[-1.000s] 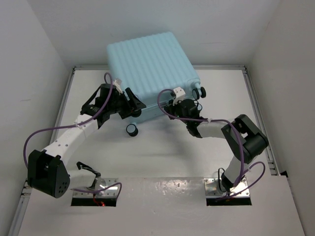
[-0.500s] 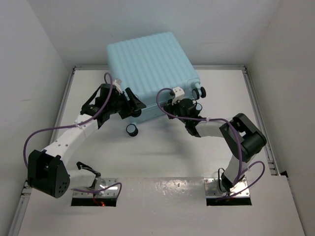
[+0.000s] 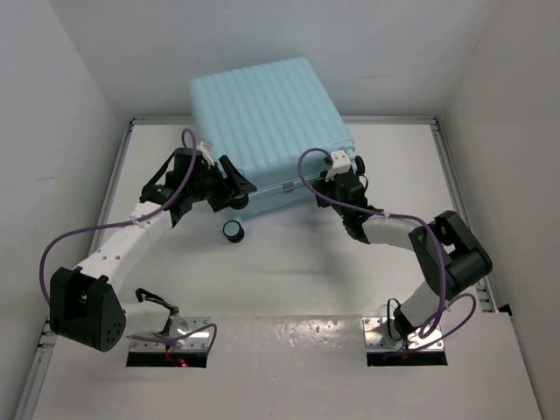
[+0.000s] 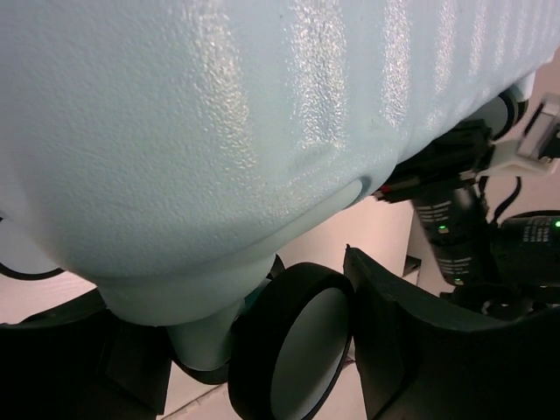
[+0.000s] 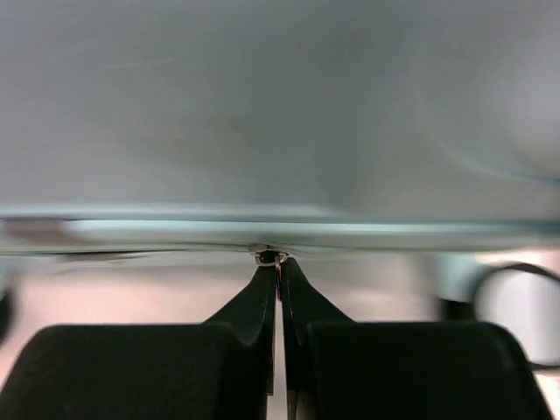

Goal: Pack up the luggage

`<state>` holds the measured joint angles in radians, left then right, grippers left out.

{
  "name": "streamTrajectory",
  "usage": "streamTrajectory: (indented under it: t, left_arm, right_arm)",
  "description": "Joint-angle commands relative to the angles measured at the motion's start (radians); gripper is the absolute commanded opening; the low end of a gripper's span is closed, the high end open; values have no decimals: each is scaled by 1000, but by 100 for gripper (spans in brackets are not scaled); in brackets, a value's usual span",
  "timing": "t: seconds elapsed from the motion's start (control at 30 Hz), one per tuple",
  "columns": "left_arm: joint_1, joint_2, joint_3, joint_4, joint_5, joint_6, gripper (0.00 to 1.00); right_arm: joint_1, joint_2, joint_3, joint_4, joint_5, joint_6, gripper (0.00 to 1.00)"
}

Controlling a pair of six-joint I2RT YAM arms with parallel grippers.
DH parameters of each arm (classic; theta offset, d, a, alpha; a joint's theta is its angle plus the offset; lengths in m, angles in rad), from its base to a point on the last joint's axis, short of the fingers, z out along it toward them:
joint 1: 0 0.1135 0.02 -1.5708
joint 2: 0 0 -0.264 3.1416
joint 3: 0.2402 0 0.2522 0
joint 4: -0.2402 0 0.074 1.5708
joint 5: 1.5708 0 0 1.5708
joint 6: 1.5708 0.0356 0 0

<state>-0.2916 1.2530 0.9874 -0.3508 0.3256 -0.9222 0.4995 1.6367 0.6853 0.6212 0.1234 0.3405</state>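
Left fingers (image 3: 238, 185) hold their spot, spread wide around a corner wheel (image 4: 297, 350) of the aqua suitcase (image 3: 262, 114), which sits shut at the counter's (image 3: 289, 262) back. Right fingers (image 5: 278, 284) have slid right along its near seam (image 5: 175, 229), tips pressed together there. One suitcase, two pairs of fingers.

We see the luggage (image 3: 267, 131), a large pale aqua-blue hard-shell suitcase with a ribbed, finely pebbled shell. It lies flat on its broad side, closed, at the far end of the table (image 3: 289, 271). It is turned slightly askew to the table's edges. Its black spinner wheels (image 3: 234, 231) sit along the side facing the table's near edge.
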Motion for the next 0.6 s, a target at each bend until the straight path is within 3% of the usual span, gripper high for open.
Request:
streamTrajectory:
  t: [0.0, 0.1, 0.37, 0.57]
  left_arm:
    - [120, 29, 25, -181, -255, 111, 0]
    - [155, 40, 59, -233, -345, 152, 0]
    - [307, 103, 140, -275, -430, 186, 0]
    - [358, 151, 140, -257, -269, 112, 0]
  right_arm:
    - [-96, -83, -41, -40, 185, -8, 0]
    - [-167, -118, -62, -38, 191, -37, 0]
    - [-375, -138, -53, -86, 214, 18, 0]
    - [-437, -181, -99, -78, 213, 100, 0]
